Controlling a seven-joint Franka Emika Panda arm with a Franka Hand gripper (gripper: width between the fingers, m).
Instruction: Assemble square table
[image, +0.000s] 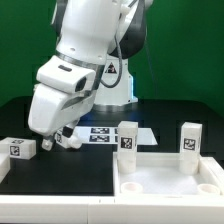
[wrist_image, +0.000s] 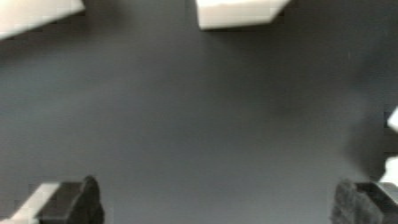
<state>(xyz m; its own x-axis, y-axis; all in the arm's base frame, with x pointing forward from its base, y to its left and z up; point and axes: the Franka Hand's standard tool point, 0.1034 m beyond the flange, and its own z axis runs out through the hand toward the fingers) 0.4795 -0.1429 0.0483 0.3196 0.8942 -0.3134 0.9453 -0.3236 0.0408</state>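
**Tabletop up front, gripper empty and wide: legs are the next grab**

The tabletop sits nearest the camera, at the exterior view's right. It is a white plastic tray with a raised rim. We judge it stiff and light but smooth, so it would likely slide on the black table if nudged. It is too broad to span, so we'd take it by the rim wall only.

2 upright legs stand at its far side, 1 at the left corner and 1 further to the exterior view's right. We cannot tell whether they are seated in sockets or just stand behind the rim.

A 3rd leg lies flat at the exterior view's left, well apart from the tabletop. The legs are small rigid blocks, probably light with slick faces. We'd pinch across 2 opposite flat sides at mid-length.

The gripper hangs low between that lying leg and the marker board. In the wrist view its fingers are spread wide with only bare table between them.

The table is open from the gripper to the tabletop, except for another lying leg right beside the gripper. The rim and the legs are the edges to clear.
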